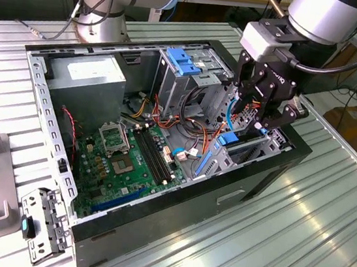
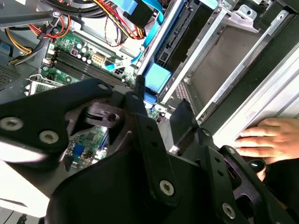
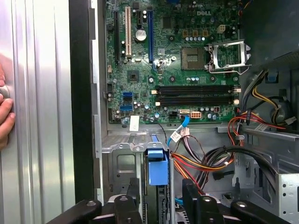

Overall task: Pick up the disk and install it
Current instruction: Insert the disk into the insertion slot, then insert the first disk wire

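Black gripper [image 3: 161,196], fingers spread astride blue-railed silver disk [image 3: 157,169], open black computer case [image 1: 173,222] corner, ribbed aluminium tabletop [image 1: 309,243], hand [image 2: 266,137] alongside

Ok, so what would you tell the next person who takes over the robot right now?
Gripper: fingers open, one each side of the disk, not squeezing it.
Disk: on edge in the drive cage of the computer case, blue rail end showing.
Done: pickup, slotting in. Left: cannot tell if fully seated.
A person's hand rests on the table beside the case.
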